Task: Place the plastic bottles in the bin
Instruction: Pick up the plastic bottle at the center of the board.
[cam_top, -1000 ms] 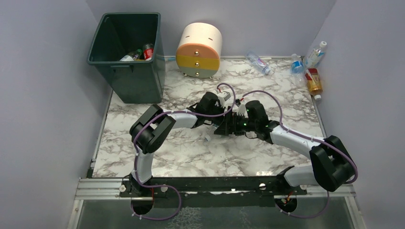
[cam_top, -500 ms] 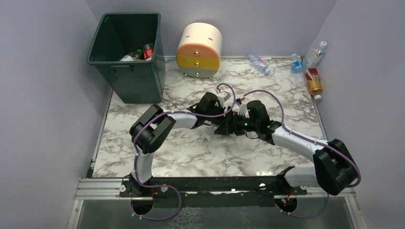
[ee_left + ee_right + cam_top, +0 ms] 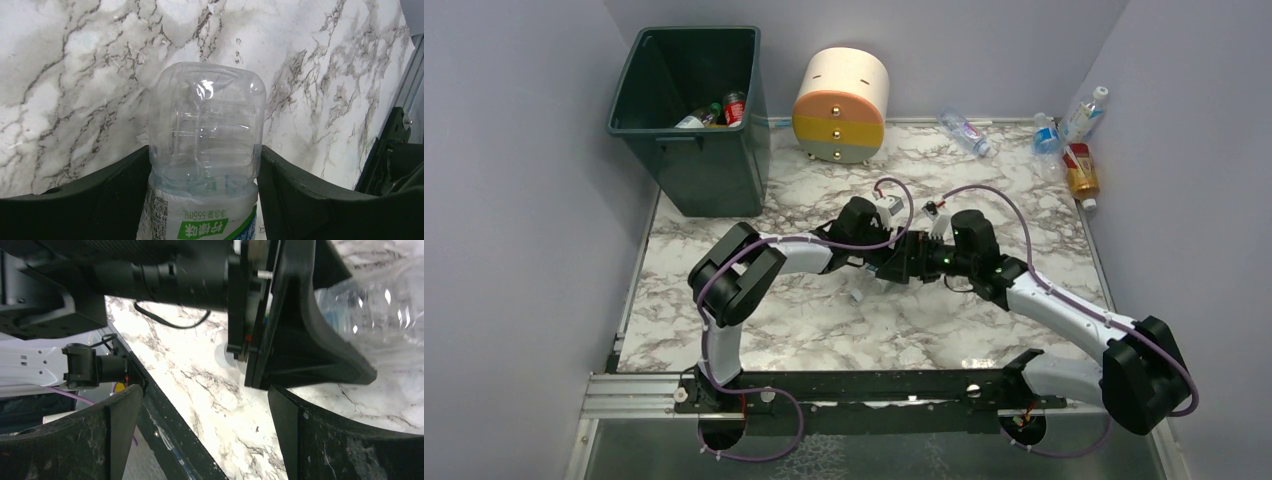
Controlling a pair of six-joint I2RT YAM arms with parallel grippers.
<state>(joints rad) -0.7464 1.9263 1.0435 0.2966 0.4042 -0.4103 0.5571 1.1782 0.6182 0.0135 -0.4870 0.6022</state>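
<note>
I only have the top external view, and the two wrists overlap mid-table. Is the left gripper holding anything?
Observer: Yes. The left wrist view shows the left gripper clamped on a clear bottle, base pointing away from the camera.
Reviewer: Which bottle is it?
Observer: One with a green and white label, just behind the fingers.
Reviewer: And the right gripper?
Observer: The right gripper is wide open, with nothing between its fingers.

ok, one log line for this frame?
left hand: shut on clear green-labelled plastic bottle | right hand: open, empty | tall dark green plastic bin: some bottles inside | other plastic bottles: table's far right
</note>
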